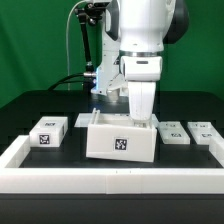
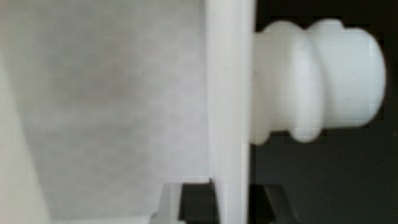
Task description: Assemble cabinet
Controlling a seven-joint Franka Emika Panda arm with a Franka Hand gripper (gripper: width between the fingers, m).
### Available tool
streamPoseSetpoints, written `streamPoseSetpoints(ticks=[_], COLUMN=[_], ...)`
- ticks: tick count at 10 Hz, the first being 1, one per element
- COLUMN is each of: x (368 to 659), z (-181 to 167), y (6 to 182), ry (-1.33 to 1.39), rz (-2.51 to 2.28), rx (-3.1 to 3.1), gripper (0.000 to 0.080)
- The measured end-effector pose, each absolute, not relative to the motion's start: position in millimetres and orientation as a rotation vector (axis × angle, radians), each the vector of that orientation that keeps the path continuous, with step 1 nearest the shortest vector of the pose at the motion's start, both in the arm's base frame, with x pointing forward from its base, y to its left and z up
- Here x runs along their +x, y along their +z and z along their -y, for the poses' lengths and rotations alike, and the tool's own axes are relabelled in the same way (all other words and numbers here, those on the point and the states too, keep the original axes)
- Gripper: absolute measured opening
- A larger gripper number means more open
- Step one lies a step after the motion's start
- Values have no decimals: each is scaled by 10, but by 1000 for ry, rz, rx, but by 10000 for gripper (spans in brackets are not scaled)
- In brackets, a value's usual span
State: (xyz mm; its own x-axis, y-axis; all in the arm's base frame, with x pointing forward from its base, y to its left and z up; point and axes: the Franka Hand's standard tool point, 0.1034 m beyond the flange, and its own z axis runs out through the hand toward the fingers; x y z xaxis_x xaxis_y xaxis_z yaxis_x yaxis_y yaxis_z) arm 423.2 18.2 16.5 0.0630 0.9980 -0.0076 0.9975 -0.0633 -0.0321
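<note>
The cabinet (image 1: 120, 140) is a large white box with a black-and-white tag on its front, standing in the middle of the black table. My gripper (image 1: 140, 120) reaches straight down onto its top edge at the exterior view's right. In the wrist view a thin white wall of the cabinet (image 2: 228, 100) runs between my two dark fingers (image 2: 199, 205), which sit against both of its faces, so the gripper (image 2: 231, 205) is shut on that wall. A ribbed white knob (image 2: 320, 80) sticks out from the wall's far face.
A small white tagged block (image 1: 48, 132) lies at the exterior view's left. Two more lie at the right (image 1: 175, 133) (image 1: 205, 131). A flat white piece (image 1: 80, 119) lies behind the cabinet's left corner. A long low white rail (image 1: 110, 180) borders the front and sides.
</note>
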Motion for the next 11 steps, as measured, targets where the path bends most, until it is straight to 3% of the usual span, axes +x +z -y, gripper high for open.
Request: streamPoseSetpoints(ticks=[5,9,11], x=[4283,4624,4820], z=[-166,-179,-358], y=[179,214,176], ry=[45,71,36], rz=[2165,2186,2179], rx=[-2253,-2227,-2238], gripper=[37,37,37])
